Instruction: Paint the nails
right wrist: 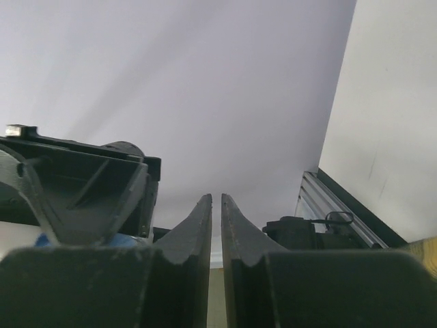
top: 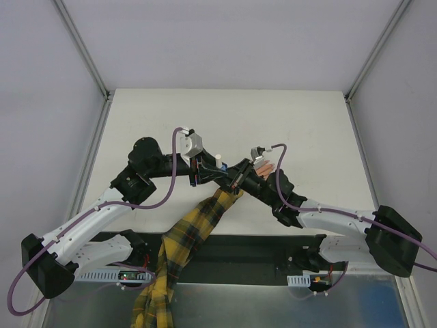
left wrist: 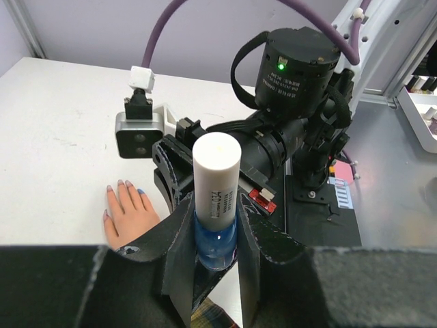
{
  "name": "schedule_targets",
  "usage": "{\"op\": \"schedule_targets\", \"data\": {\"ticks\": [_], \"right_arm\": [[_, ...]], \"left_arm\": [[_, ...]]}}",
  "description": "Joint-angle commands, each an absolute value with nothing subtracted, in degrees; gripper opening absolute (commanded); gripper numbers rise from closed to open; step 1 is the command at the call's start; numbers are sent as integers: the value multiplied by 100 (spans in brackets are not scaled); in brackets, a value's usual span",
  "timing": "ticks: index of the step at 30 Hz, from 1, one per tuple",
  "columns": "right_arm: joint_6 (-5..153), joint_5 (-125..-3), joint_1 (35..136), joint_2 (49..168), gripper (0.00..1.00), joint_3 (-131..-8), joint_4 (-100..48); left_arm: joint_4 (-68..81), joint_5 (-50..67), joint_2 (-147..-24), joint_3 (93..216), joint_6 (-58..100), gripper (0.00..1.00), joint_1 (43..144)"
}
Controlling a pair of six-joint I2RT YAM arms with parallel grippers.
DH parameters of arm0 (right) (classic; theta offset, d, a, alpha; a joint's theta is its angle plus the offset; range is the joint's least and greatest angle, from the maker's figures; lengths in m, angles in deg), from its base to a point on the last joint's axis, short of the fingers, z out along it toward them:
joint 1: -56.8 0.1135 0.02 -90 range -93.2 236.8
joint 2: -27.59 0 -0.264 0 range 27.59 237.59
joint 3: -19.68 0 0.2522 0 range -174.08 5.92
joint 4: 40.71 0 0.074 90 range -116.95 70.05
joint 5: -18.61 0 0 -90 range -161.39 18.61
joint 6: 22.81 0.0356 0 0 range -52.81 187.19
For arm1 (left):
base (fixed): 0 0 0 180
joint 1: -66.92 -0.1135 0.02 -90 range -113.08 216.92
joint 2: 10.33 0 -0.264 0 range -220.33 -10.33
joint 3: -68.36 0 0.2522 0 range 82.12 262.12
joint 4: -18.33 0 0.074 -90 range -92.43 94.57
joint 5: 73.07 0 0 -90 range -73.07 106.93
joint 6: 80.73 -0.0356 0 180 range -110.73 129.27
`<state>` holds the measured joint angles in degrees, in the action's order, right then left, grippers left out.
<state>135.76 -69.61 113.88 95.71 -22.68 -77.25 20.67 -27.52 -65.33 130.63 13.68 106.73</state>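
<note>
Near the middle of the bench (top: 205, 116) the two arms meet, their wrists crossing above a peach-coloured hand (left wrist: 130, 215) that lies palm down with its fingers spread toward the far side. The nails (left wrist: 128, 184) tip those fingers as small pale ovals, and the one on the finger closest to the arms shows a light blue tint; the rest look pinkish or grey, too small to judge further. A yellow plaid sleeve (top: 191, 232) trails from the hand toward the near left and hangs over the near edge of the bench. The left gripper (left wrist: 217, 215) has its jaws clamped on the blue glass body of a polish bottle (left wrist: 216, 184), which stands upright with its tall white cap on, just left of the hand in the overhead view. The right gripper (right wrist: 216, 205) sits above the wrist end of the hand, its jaws drawn almost together with only a thin slit between them and nothing visible in it.
</note>
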Motion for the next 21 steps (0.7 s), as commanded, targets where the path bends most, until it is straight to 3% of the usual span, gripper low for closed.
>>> {"op": "schedule_targets", "data": {"ticks": [1,14,21], "right_arm": [[13514,-6814,11384,9553,12,-2905,-8328],[13521,-6779,11313,9509,12,-3002,-8715],[13337,-6603,11305,9448,11,-3415,-8215]], "left_arm": [[2189,-2764,-6517,13134,1235,9,10735],[2154,-2790,-6579,13143,1226,17,10735],[2031,-2772,-6684,13187,1138,18,10735]]}}
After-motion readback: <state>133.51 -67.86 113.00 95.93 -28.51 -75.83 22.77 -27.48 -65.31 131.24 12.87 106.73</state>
